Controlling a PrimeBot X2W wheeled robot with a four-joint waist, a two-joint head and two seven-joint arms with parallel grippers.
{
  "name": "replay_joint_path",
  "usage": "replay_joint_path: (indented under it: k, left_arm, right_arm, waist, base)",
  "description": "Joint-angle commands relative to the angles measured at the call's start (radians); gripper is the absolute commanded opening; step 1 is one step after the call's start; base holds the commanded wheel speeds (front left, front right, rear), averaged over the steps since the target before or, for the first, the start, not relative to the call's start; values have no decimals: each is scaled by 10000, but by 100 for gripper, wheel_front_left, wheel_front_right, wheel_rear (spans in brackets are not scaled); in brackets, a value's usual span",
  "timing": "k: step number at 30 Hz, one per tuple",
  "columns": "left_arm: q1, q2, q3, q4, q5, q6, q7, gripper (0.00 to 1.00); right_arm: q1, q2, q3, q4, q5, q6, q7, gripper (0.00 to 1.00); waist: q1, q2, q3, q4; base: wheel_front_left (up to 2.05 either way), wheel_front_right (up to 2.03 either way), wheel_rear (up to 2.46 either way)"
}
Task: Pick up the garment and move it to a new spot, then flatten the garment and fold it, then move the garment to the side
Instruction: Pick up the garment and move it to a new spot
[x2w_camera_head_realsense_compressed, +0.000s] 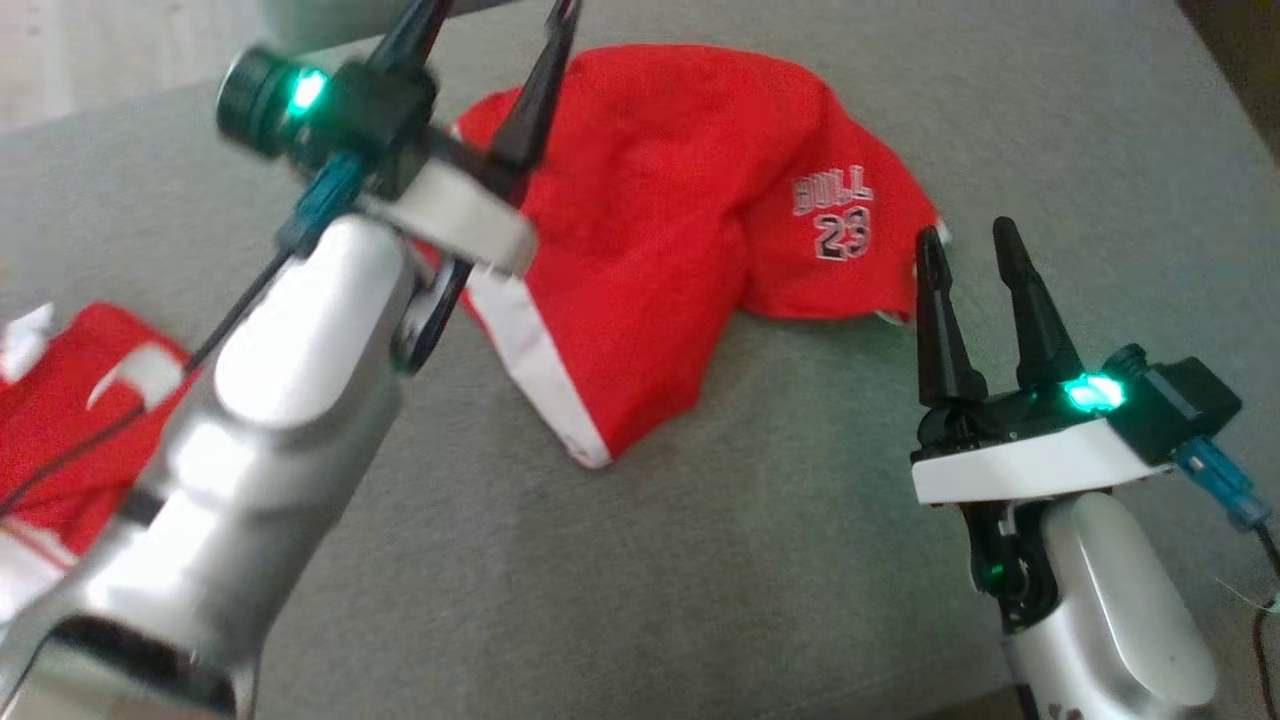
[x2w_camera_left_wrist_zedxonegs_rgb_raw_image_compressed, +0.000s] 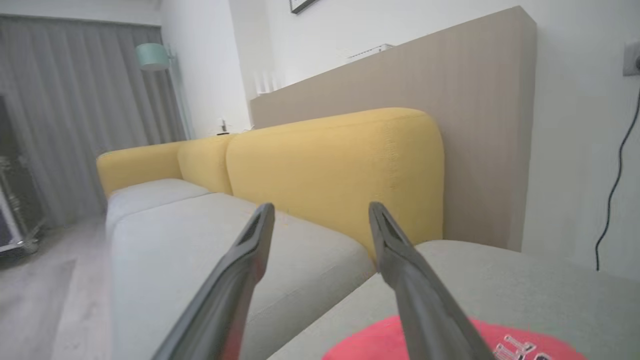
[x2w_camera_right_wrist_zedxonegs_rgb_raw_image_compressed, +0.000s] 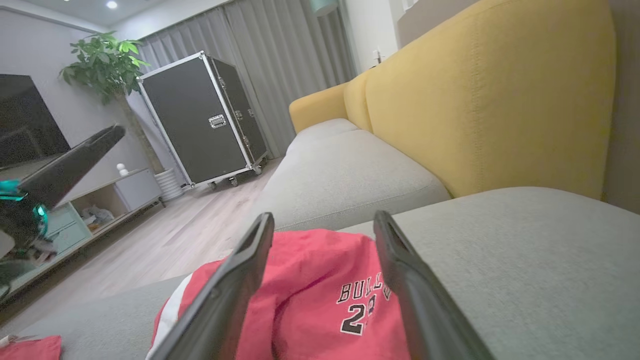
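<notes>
I see the garment (x2w_camera_head_realsense_compressed: 680, 220), soft red mesh-like cloth with a white side stripe and stitched lettering, lying rumpled in a rounded heap on the grey woven cushion (x2w_camera_head_realsense_compressed: 800, 520); my left gripper (x2w_camera_head_realsense_compressed: 500, 30) hangs over its left edge, forearm slanting up, fingers spread and empty; my right gripper (x2w_camera_head_realsense_compressed: 966, 232) sits low, fingers parted, tips just beside the right hem.
</notes>
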Motion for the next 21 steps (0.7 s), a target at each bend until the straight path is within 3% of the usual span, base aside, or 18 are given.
replay_joint_path:
  k: [1, 6, 11, 21]
  left_arm:
    - [-24, 381, 405, -322, 100, 45, -36, 100]
    - [1979, 716, 1456, -1520, 447, 116, -38, 100]
    - [3938, 638, 2160, -2275, 666, 167, -38, 100]
    - [7527, -339, 3893, -3488, 810, 210, -39, 100]
  right_arm:
    - [-181, -14, 161, -311, -92, 40, -107, 100]
    - [127, -14, -142, -84, -609, 40, -107, 100]
    - [508, -14, -376, 135, -992, 40, -107, 100]
    - [1165, -14, -192, 653, -1073, 40, -107, 100]
  waist:
    - [0, 0, -269, 429]
    - [0, 0, -959, 1497]
    - [0, 0, -1623, 2256]
    - [0, 0, -2277, 2889]
  base:
    - [0, 0, 0]
    - [0, 0, 0]
    - [0, 0, 0]
    - [0, 0, 0]
